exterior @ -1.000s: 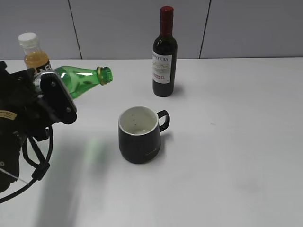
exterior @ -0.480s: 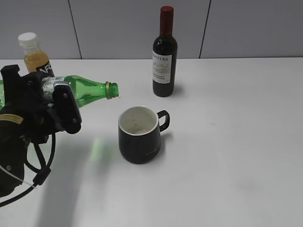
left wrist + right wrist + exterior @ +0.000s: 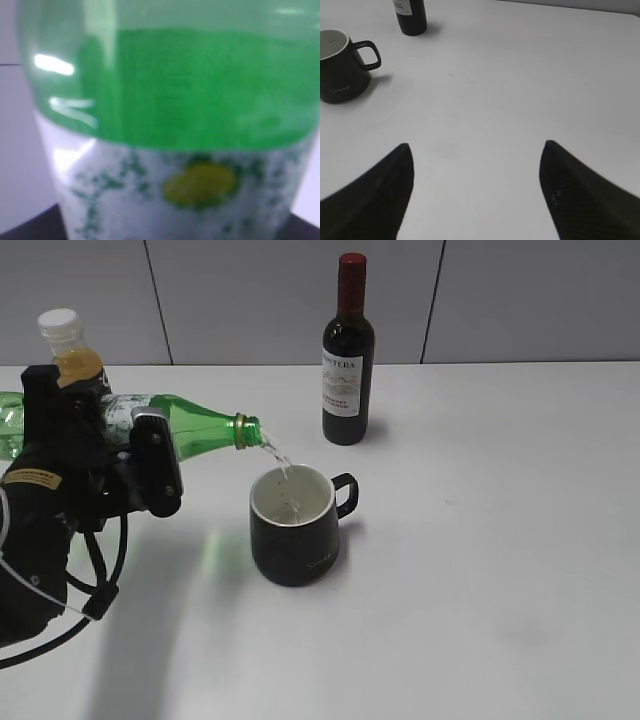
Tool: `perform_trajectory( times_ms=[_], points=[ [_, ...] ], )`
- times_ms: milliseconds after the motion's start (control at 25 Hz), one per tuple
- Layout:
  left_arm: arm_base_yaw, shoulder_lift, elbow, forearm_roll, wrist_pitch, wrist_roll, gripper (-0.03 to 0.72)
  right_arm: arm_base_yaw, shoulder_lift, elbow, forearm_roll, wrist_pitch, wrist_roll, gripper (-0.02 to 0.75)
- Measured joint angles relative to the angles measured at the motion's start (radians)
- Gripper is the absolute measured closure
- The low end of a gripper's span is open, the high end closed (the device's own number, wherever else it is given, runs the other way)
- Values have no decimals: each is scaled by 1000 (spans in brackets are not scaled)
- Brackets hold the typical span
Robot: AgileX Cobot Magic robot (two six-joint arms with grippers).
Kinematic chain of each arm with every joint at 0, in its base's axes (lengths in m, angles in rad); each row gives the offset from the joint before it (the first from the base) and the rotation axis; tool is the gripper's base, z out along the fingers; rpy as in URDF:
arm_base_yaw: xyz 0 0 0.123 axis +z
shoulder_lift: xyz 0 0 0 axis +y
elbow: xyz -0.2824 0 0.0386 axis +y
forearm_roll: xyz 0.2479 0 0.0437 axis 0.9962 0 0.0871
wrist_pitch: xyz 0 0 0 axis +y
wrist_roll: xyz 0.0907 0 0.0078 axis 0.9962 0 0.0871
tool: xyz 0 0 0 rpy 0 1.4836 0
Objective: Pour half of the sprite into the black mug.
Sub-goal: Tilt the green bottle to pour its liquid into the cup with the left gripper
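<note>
The left gripper (image 3: 140, 465) held the sprite (image 3: 190, 425) tight around its middle, with its black fingers closed on the label. The green bottle lay almost flat in the air, tipped a little down toward its open neck. A thin stream of clear drink ran out of the neck and fell into the black mug (image 3: 293, 525). The mug stood upright on the white table (image 3: 480, 540), just below and to the right of the bottle's mouth, with its handle pointing right. In the left wrist view the sprite (image 3: 170, 125) filled almost the whole picture, green on top and a pale, blurry label with a yellow spot below. A dark wine bottle (image 3: 348, 350) with a red cap stood behind the mug, well apart from it. An orange juice bottle (image 3: 70, 350) with a white cap stood at the back left, partly hidden by the arm. The right gripper (image 3: 475, 190) hung over bare table with its two black fingers spread wide and nothing between them.
</note>
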Motion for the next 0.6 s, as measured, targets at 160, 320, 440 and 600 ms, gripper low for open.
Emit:
perform_trajectory(
  times_ms=[160,320,440,600],
  points=[
    [0,1,-1,0,0,22,246,0,0,0,0,0,0,145],
    [0,1,-3,0,0,34,246,0,0,0,0,0,0,145],
    [0,1,-4,0,-1,43,246,0,0,0,0,0,0,145],
    [0,1,-4,-1,-2,59,246,0,0,0,1,0,0,145]
  ],
)
